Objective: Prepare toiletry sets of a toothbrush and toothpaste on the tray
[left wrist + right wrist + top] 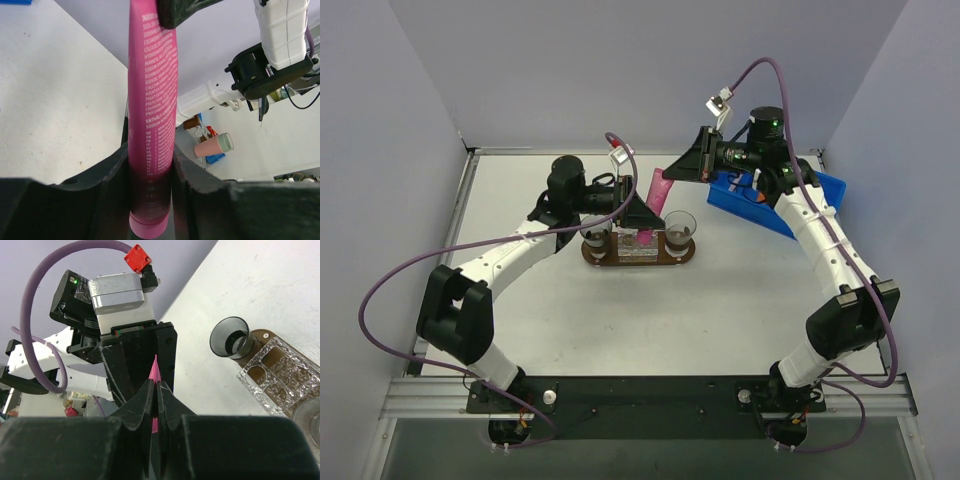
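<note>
So both pincers are on the same thing right now. The left gripper (pixel 150 160) is clamped around the magenta-pink tapered toothpaste tube (pixel 152 90), with a black finger pressed against each side of it low on the body. The rounded cap end pokes out just past the fingers. The right gripper (pixel 156 390) is pinched completely together on the other end of the tube, the flat crimped one. From its wrist cam you only see a thin pink sliver sticking up between the fingertips.

The tube hangs in the air between the two arms, not touching the table. From the top cam its cap end sits over the middle of the dark-brown wooden oblong tray (pixel 262 335).

On that tray there's a clear, bumpy plastic holder with compartments (pixel 285 372) in the middle. A small dark see-through cup (pixel 680 226) stands toward one end and another one (pixel 596 238) toward the other, both upright.

Off to the right, behind the right arm, a blue rectangular plastic bin (pixel 820 195) sits well apart from the tray on the white table (pixel 720 300). Can't make out what's inside it.
</note>
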`<state>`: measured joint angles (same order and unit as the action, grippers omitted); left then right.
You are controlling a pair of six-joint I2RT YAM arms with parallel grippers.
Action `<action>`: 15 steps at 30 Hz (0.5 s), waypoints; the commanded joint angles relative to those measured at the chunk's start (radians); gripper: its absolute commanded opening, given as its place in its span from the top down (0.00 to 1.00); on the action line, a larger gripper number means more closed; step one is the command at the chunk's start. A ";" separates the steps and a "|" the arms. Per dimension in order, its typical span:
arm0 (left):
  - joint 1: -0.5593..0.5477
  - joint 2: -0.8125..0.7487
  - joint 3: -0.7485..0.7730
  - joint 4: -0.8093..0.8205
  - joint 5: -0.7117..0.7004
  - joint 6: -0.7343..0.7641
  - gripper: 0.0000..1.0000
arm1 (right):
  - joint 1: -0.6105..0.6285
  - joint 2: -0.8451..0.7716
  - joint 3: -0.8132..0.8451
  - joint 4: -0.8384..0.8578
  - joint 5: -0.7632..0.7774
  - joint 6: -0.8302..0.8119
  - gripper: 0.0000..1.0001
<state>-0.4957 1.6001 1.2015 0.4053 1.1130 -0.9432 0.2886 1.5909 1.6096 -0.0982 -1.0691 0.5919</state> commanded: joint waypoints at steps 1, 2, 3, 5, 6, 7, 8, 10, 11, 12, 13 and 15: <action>0.011 -0.011 0.027 0.004 0.021 0.030 0.47 | 0.003 -0.063 0.032 -0.007 0.020 -0.079 1.00; 0.017 -0.015 0.029 -0.040 0.002 0.062 0.43 | 0.006 -0.066 0.038 -0.044 0.030 -0.096 1.00; 0.025 -0.023 0.029 -0.066 -0.011 0.085 0.39 | 0.009 -0.071 0.041 -0.061 0.059 -0.119 1.00; 0.060 -0.049 0.029 -0.176 -0.065 0.179 0.28 | 0.018 -0.078 0.036 -0.093 0.090 -0.159 1.00; 0.072 -0.058 0.032 -0.215 -0.080 0.214 0.27 | 0.021 -0.088 0.033 -0.104 0.109 -0.173 1.00; 0.098 -0.071 0.029 -0.250 -0.097 0.245 0.27 | 0.032 -0.092 0.032 -0.116 0.156 -0.185 1.00; 0.112 -0.095 0.029 -0.308 -0.123 0.303 0.27 | 0.043 -0.097 0.033 -0.151 0.184 -0.234 1.00; 0.146 -0.132 0.029 -0.377 -0.151 0.366 0.27 | 0.085 -0.106 0.036 -0.187 0.285 -0.283 1.00; 0.154 -0.143 0.030 -0.460 -0.185 0.426 0.26 | 0.102 -0.106 0.038 -0.216 0.317 -0.328 1.00; 0.160 -0.156 0.024 -0.485 -0.203 0.446 0.27 | 0.121 -0.106 0.036 -0.222 0.355 -0.351 1.00; 0.169 -0.185 0.018 -0.499 -0.223 0.469 0.26 | 0.139 -0.105 0.032 -0.224 0.415 -0.366 1.00; 0.187 -0.218 -0.009 -0.513 -0.283 0.471 0.26 | 0.188 -0.101 0.015 -0.215 0.477 -0.411 1.00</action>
<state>-0.3271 1.4849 1.2011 -0.0025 0.9363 -0.6052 0.4015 1.5295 1.6100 -0.3035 -0.7616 0.3168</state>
